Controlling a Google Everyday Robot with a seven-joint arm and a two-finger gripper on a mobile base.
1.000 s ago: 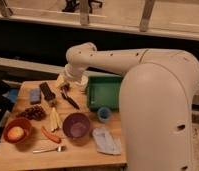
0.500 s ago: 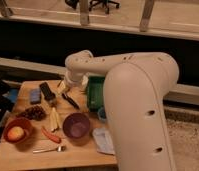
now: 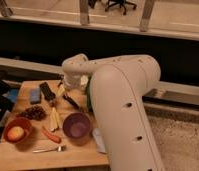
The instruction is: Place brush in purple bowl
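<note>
Behind the purple bowl (image 3: pixel 76 125), toward the far side of the wooden table (image 3: pixel 23 156), the gripper (image 3: pixel 63 90) hangs low under the bent white arm (image 3: pixel 118 85). It is over the far-left end of the brush (image 3: pixel 71 101). Whether the gripper is open or closed, I cannot tell from where I stand. I also cannot tell if it touches the brush or is still above it.

The brush is a thin dark stick that lies flat on the table in a diagonal line. Its near end points toward the purple bowl and stops a little behind the bowl's rim, apart from it. I cannot separate the head from the handle. The bowl is round, matte purple and upright.

Behind and to the left of the purple bowl lies a black block (image 3: pixel 47 91), just beside the gripper. Directly left of the bowl are pale yellow strips (image 3: pixel 54 119) and an orange-red piece (image 3: pixel 51 135). Farther left stands a reddish-brown bowl (image 3: pixel 18 131) with something yellow-orange in it. In front and to the left of the purple bowl lies a silver spoon (image 3: pixel 49 149). Behind the bowl and to the right, a green tray (image 3: pixel 87 97) is mostly hidden by the arm.
</note>
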